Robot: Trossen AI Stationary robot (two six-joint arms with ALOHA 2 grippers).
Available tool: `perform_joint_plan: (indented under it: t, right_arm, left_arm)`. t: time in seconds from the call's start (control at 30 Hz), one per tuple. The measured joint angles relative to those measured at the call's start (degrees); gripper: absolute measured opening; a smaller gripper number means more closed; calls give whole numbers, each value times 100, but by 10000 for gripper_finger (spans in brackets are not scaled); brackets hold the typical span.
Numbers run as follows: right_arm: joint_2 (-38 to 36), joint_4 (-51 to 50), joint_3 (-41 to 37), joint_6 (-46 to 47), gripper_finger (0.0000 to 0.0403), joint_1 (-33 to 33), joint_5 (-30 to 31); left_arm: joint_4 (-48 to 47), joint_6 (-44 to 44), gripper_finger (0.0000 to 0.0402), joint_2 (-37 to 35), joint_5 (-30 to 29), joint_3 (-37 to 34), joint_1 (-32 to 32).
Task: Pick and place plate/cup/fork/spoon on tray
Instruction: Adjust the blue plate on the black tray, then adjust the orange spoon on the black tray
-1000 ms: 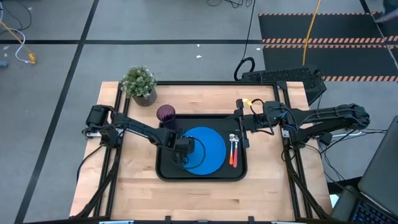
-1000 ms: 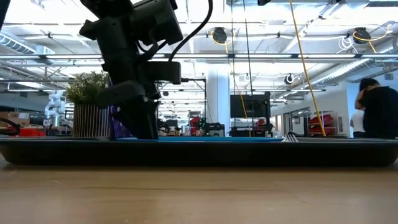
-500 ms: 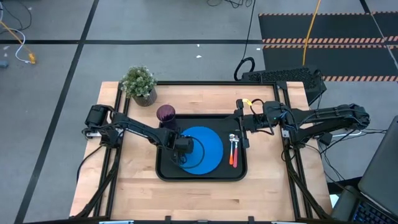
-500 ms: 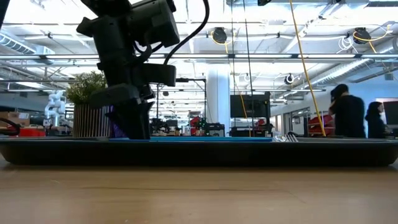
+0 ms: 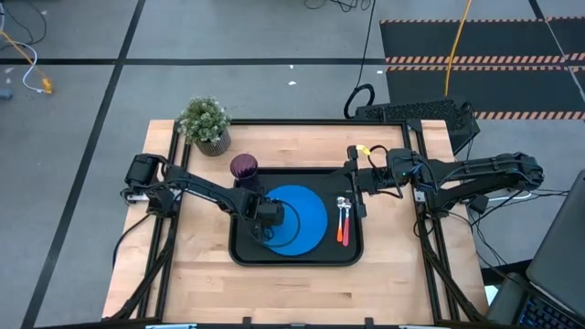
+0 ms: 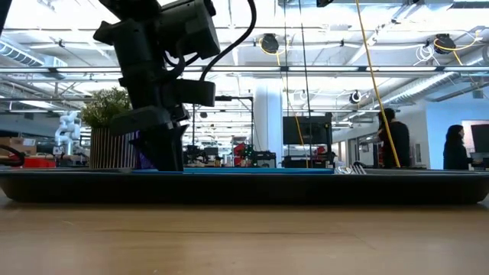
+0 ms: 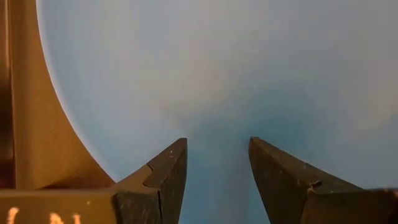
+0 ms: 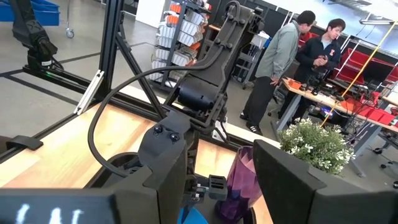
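Black and wide, the tray [image 5: 242,251] sits at mid-table and already carries all of the load. The blue plate [image 5: 306,219] lies flat in its middle, and the fork [image 5: 346,219] and spoon [image 5: 340,212] rest side by side on the tray floor just beside the plate, toward the right arm. With the cup, all four pieces are placed.

The purple cup [image 5: 243,166] is on the tray too. It stands upright at the tray's far edge, near the potted plant [image 5: 205,122].

The left gripper [image 5: 269,227] is low over the plate's edge, its fingers [image 7: 168,174] parted with only plate surface between them, gripping nothing as far as the wrist view shows. The right gripper [image 5: 358,179] waits at the tray's far right corner, fingers apart and empty.

The plant close by the cup crowds any approach from that side, and the left arm itself lies between the cup and the tray's open floor. People stand in the room beyond the table.
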Motion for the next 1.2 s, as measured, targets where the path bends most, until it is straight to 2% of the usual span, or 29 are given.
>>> perform_joint_plan:
  t: [0.33, 0.57, 0.77, 0.83, 0.97, 1.07, 1.13, 1.2]
  right_arm:
    - [2, -61, 0, -21, 176, 0, 40]
    - [0, -113, 0, -32, 176, 2, 772]
    - [2, -165, 0, 129, 176, 69, 735]
    - [65, -150, 0, 321, 176, 109, 425]
    - [251, 199, -7, 514, 176, 164, -1123]
    - [389, 805, -4, 698, 176, 219, -1641]
    - [495, 1039, -4, 773, 176, 257, -1538]
    - [553, 968, -4, 976, 176, 269, -808]
  left_arm:
    - [-160, 21, 177, -326, -37, -32, -42]
    - [51, 40, 177, -843, -40, -26, -42]
    - [239, 46, 177, -960, -45, -13, -87]
    - [198, 101, 177, -957, -44, -13, -134]
    - [429, 380, 177, -957, -113, -13, -208]
    - [883, 672, 177, -957, -188, -13, -206]
    - [1220, 880, 177, -957, -195, -11, -201]
    - [1531, 1118, 177, -957, -193, -11, -204]
